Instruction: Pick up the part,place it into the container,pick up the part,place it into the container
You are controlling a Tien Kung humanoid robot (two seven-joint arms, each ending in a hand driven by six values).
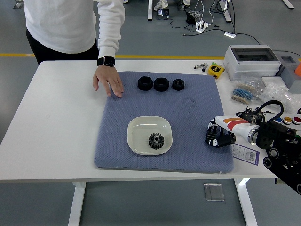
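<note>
White counter (61, 127) carries a blue mat (197, 117). A person's hand (107, 80) rests flat at its far left corner. One gear (155, 140) lies in the cream dish (138, 129); three black parts (160, 84) wait beyond. My right hand (217, 135), fingers curled, empty, should reach far, open over one part and descend vertically.

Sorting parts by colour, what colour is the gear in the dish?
Black gear, head view.

Place: you're looking at a robotics lab or workshop.
Signs: floor cables (207, 19), electrical enclosure box (251, 61), bagged components (244, 92).
</note>
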